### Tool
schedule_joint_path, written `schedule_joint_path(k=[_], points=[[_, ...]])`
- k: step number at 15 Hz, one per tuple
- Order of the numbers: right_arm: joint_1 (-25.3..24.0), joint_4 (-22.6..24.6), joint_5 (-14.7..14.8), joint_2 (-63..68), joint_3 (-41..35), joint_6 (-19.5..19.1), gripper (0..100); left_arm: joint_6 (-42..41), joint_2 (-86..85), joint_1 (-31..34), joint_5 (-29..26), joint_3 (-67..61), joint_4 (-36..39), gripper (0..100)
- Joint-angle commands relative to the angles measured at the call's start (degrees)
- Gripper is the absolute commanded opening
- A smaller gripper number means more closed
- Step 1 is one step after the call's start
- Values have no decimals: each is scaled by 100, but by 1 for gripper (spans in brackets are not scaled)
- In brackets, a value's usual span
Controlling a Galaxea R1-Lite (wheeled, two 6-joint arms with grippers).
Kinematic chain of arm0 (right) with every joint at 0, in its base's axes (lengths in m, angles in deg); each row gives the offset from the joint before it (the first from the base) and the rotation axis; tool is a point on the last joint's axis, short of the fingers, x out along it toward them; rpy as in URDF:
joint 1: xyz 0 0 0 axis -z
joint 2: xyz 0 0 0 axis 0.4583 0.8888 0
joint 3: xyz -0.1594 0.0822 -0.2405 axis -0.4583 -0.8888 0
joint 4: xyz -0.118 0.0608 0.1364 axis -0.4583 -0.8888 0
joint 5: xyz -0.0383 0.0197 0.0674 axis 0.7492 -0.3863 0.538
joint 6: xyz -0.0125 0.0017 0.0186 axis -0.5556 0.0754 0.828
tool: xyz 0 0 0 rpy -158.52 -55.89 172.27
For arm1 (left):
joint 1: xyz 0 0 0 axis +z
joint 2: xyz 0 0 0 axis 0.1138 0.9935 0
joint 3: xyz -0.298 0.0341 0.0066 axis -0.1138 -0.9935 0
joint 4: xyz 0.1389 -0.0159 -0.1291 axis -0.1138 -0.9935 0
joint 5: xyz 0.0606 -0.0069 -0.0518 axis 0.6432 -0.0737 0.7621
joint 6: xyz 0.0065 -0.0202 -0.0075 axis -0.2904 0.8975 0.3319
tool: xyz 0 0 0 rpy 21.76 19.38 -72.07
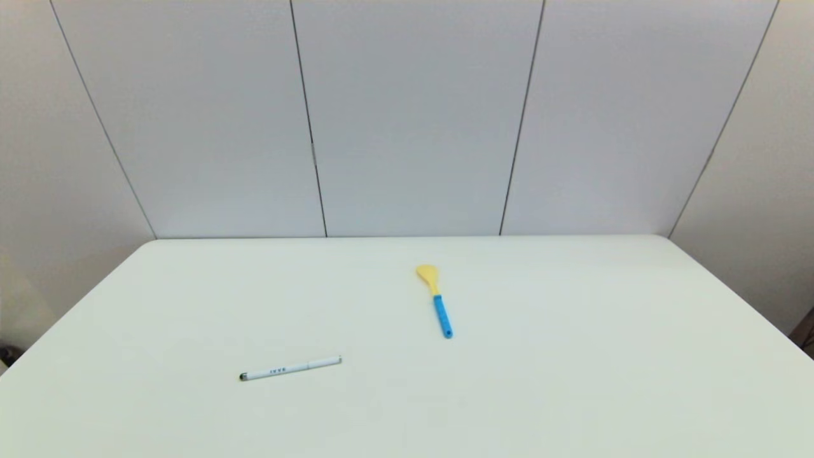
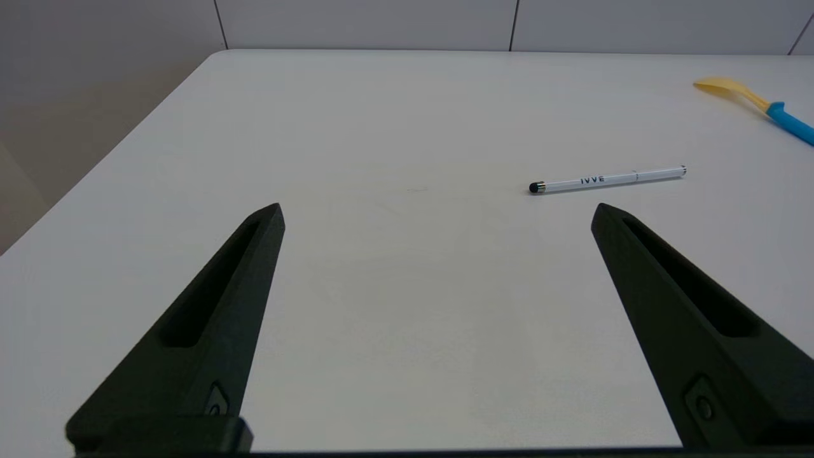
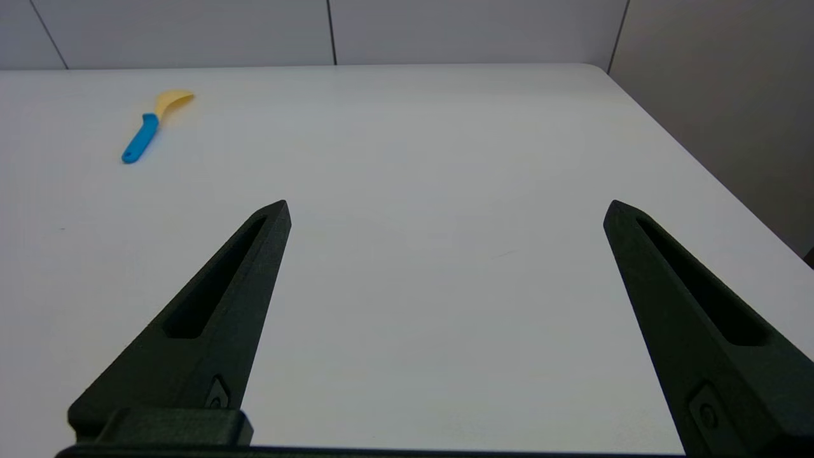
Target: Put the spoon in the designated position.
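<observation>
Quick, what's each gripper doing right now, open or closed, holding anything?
Left gripper: open, empty, over bare table short of the pen.
Right gripper: open, empty, well away from the spoon.

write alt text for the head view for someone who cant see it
A yellow-headed spoon with a blue handle lies near the middle of a white table, head toward the far wall. A thin white pen lies apart from it, nearer the robot and to its left. No arm or gripper shows here.

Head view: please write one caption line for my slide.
Spoon and white pen lie apart on the white table, no gripper in view.
</observation>
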Motion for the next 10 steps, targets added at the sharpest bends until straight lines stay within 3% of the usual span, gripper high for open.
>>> schedule_joint_path(k=[1, 7, 10], points=[[-1, 2, 0, 0, -9, 2, 100, 0, 7, -2, 4, 0, 1, 100], [-1, 2, 0, 0, -9, 2, 100, 0, 42, -2, 4, 141, -17, 100], [-1, 2, 0, 0, -9, 2, 100, -106, 1466, 148, -31, 1160, 1, 100]])
